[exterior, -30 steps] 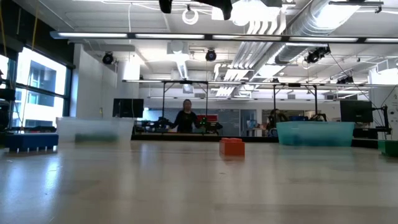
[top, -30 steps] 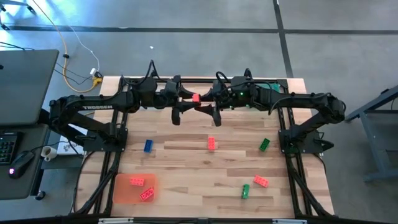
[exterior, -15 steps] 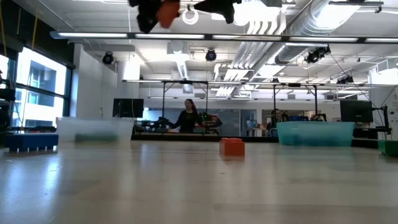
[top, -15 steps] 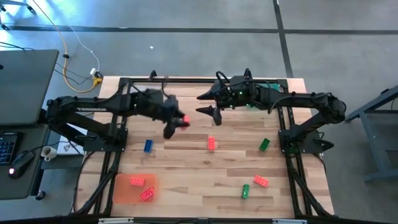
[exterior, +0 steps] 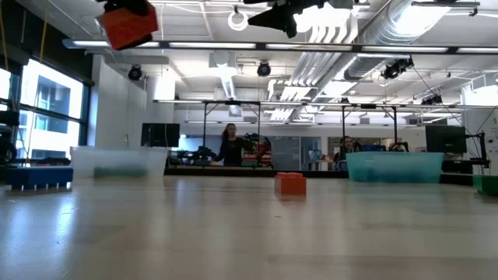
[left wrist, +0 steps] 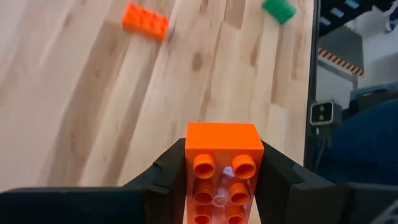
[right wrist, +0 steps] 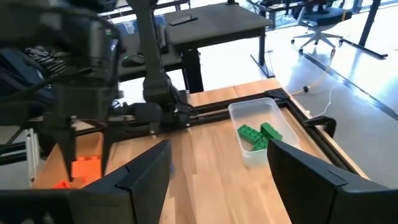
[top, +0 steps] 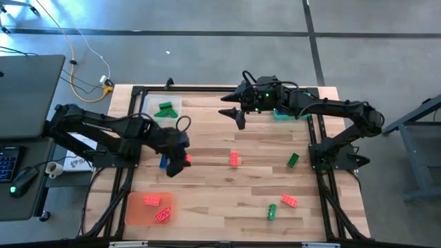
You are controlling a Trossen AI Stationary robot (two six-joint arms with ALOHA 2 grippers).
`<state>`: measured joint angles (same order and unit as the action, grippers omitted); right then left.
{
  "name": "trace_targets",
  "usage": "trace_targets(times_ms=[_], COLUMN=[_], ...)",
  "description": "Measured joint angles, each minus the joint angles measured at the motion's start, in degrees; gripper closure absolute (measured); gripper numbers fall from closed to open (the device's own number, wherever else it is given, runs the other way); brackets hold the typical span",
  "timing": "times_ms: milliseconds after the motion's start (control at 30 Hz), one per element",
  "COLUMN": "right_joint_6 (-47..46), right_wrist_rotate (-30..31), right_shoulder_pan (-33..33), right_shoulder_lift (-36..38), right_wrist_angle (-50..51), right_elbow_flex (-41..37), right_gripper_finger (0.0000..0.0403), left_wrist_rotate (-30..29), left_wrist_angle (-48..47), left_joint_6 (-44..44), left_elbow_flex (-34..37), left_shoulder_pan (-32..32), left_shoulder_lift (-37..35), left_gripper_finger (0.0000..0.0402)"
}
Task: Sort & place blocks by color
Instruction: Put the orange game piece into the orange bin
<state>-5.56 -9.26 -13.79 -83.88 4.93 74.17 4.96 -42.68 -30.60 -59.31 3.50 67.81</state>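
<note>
Now, operator, your readout, with clock directions taken on the high view (12 o'clock is the table's far edge):

Left gripper point(top: 180, 160): left of table centre, at about 9 o'clock; your fingers point(left wrist: 168, 171) are clamped on a red brick point(left wrist: 222, 163).
Held red brick: off the table in the low view, pinched on both long sides, studs facing the wrist camera.
Right gripper point(top: 233, 114): near the far edge at about 12 o'clock; your fingers point(right wrist: 144, 165) stand apart with nothing between them.
Blue brick point(top: 163, 161): on the wood just beside your left gripper, on its 9 o'clock side.
Clear tray point(top: 147, 102): at 11 o'clock, holding green bricks point(top: 165, 109).
Orange tray point(top: 133, 210): at 7 o'clock, holding two red bricks point(top: 152, 201).
Loose red brick point(top: 234, 159): near table centre.
Loose green brick point(top: 293, 160): at 3 o'clock.
Red-and-green pair point(top: 289, 200): at 5 o'clock, the green one point(top: 271, 212) near the red.
Person point(exterior: 230, 145): far behind the table in the low view.
</note>
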Motion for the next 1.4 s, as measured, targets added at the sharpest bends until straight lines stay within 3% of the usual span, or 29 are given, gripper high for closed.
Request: trace_targets(times_ms=[367, 833, 1200, 1400], right_joint_6=[0.3, -0.6, -0.6, -0.4], right_wrist_rotate=[0.0, 0.4, -0.8, -0.9], right_shoulder_pan=[-1.0, -1.0, -1.0, -1.0], right_shoulder_lift=[0.0, 0.0, 0.0, 0.0], right_wrist_angle=[0.9, 5.0, 8.3, 10.1], right_elbow_flex=[0.0, 0.0, 0.0, 0.0], right_gripper_finger=[0.0151, 0.0151, 0.0151, 0.0151], left_wrist_rotate=[-3.3, -5.5, -3.2, 2.1], left_wrist_angle=[-6.2, -6.9, -7.0, -6.6], left_joint_6=[-18.6, -46.3, -53.9, -53.8], left_elbow_flex=[0.1, 5.0, 6.1, 6.1], left_shoulder_pan=[14.6, 32.9, 37.7, 37.8], left_shoulder_lift=[0.3, 2.1, 10.6, 16.8], left_gripper_finger=[0.0292, 0.0292, 0.0292, 0.0280])
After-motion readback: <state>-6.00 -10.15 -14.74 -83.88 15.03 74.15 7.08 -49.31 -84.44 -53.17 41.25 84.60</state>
